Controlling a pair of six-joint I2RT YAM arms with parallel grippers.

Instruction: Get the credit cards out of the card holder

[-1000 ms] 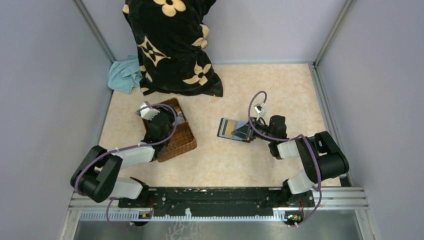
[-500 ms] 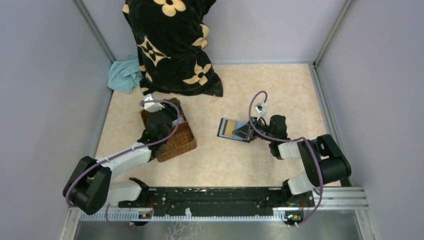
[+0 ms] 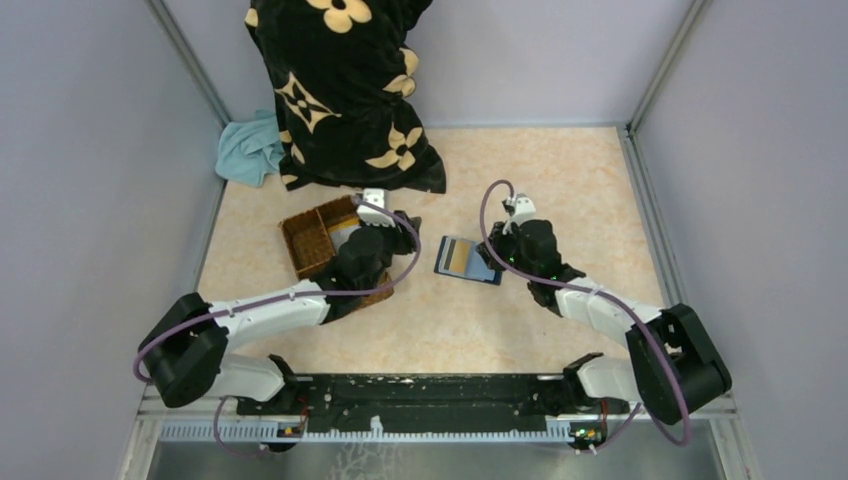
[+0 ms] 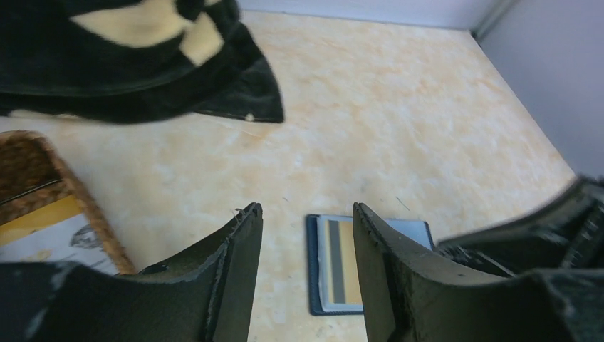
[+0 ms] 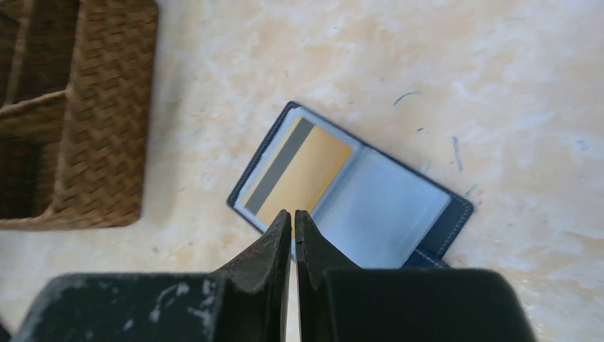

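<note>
The card holder [image 3: 468,260] lies open flat on the table, navy outside and light blue inside. One gold credit card [image 5: 303,171] with a grey stripe sits in its left pocket; the right pocket [image 5: 384,206] looks empty. My right gripper [image 5: 293,214] hovers over the holder's right half, shut with nothing between the fingers. My left gripper [image 4: 306,214] is open and empty just left of the holder [image 4: 317,285], with the card [image 4: 342,263] showing between its fingers. A yellow and a white card [image 4: 50,224] lie in the wicker basket.
The brown wicker basket [image 3: 315,235] stands left of the holder, partly under my left arm. A black pillow with cream flowers [image 3: 340,90] and a teal cloth [image 3: 250,150] lie at the back left. Grey walls close in both sides.
My left arm has swung right from over the basket to beside the holder. The right arm has stretched forward and its gripper has shifted over the holder. The holder has stayed put.
</note>
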